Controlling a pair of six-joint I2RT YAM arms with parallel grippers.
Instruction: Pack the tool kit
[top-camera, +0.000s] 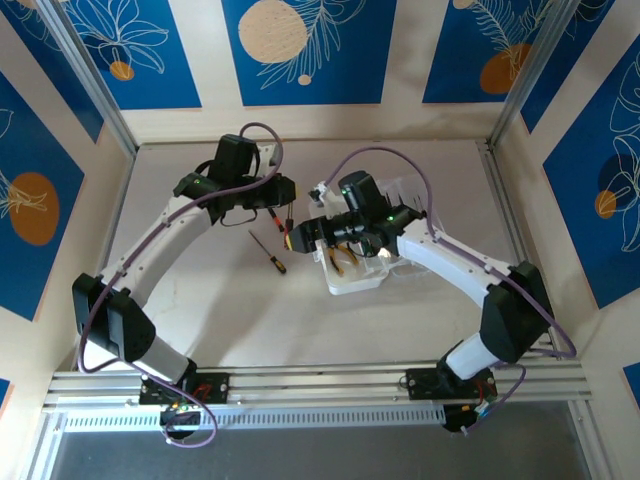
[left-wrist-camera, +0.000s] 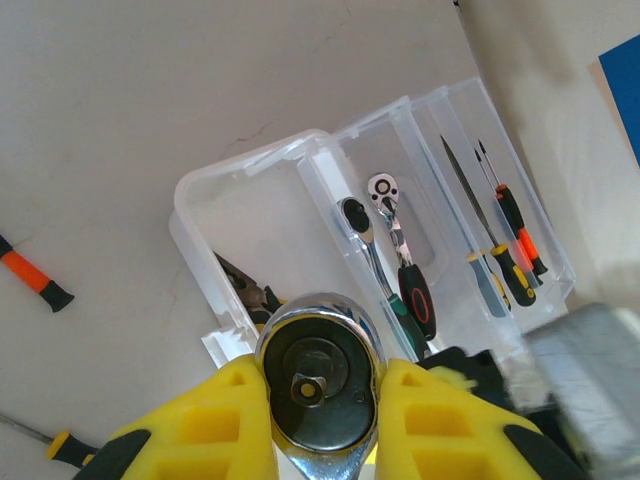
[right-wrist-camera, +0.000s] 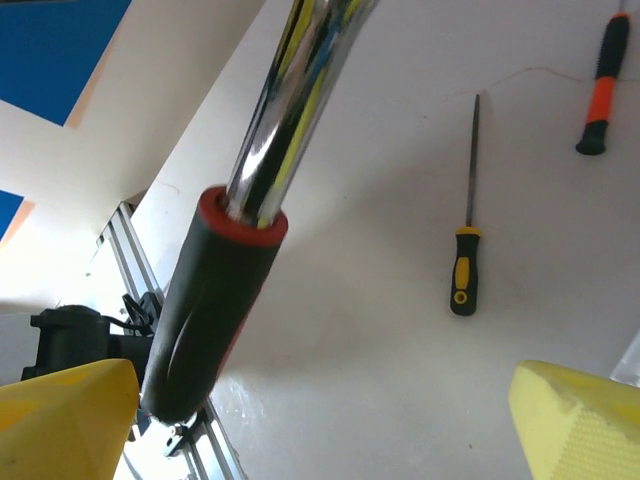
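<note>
Looking down from above, the clear case (top-camera: 355, 280) is seen lying open on the table (top-camera: 250, 320), right of centre and beneath the right arm, with yellow-handled pliers (top-camera: 345, 258) inside. The left claw (top-camera: 282, 198) and right claw (top-camera: 308, 235) are seen close together just left of the case. A yellow-and-black screwdriver (top-camera: 268, 252) is seen loose on the table beside them.

From the left wrist, the left claw (left-wrist-camera: 320, 405) is seen clenched on the round chrome head of a ratchet wrench (left-wrist-camera: 320, 370). Beyond it the case (left-wrist-camera: 230, 200) is shown open: two more ratchets (left-wrist-camera: 400, 270) are laid in its middle compartment and slim screwdrivers (left-wrist-camera: 510, 250) in the far one. An orange-and-black screwdriver (left-wrist-camera: 35, 280) is seen on the table, apart from the case.

From the right wrist, the right claw (right-wrist-camera: 320, 405) is seen spread wide, released. The wrench's (right-wrist-camera: 210, 310) black, red-collared handle is seen between its fingers, nearer one pad (right-wrist-camera: 70, 410); whether contact is made cannot be told. The yellow-and-black screwdriver (right-wrist-camera: 465, 270) and the orange-and-black one (right-wrist-camera: 600, 90) are seen on the table beyond.
</note>
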